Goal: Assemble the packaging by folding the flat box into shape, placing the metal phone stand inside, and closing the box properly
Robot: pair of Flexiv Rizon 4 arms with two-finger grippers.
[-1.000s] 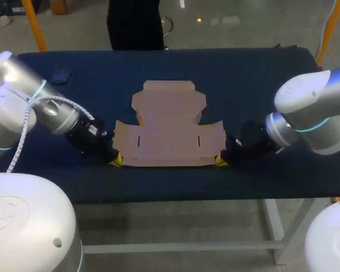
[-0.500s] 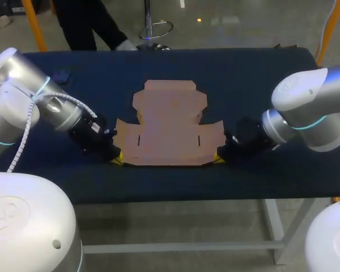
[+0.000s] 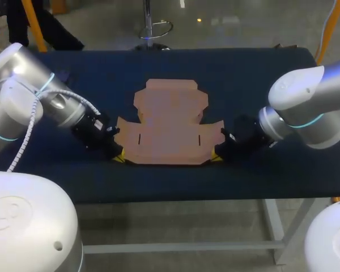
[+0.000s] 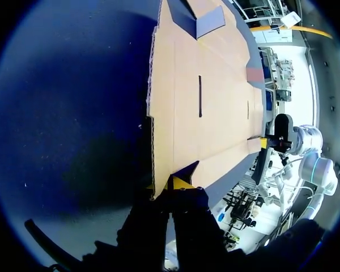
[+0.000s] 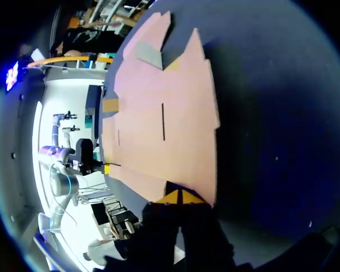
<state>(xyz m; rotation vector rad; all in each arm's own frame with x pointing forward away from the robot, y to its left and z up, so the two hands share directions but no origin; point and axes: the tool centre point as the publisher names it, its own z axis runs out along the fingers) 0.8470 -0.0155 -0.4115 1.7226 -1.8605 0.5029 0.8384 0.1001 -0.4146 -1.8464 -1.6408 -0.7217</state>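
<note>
Both arms have edged inward: left gripper (image 3: 118,157) and right gripper (image 3: 215,158) each pinch a near corner of the box (image 3: 170,124), flat mid-table. Raise both evenly, so the fold creases straight.

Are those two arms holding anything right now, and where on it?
Yes: the flat box. The left tool pinches its near left corner, the right tool its near right corner.

Angled in low from both sides; left gripper (image 3: 119,158) and right gripper (image 3: 216,158) each pinching a near flat box (image 3: 169,127) corner.
</note>
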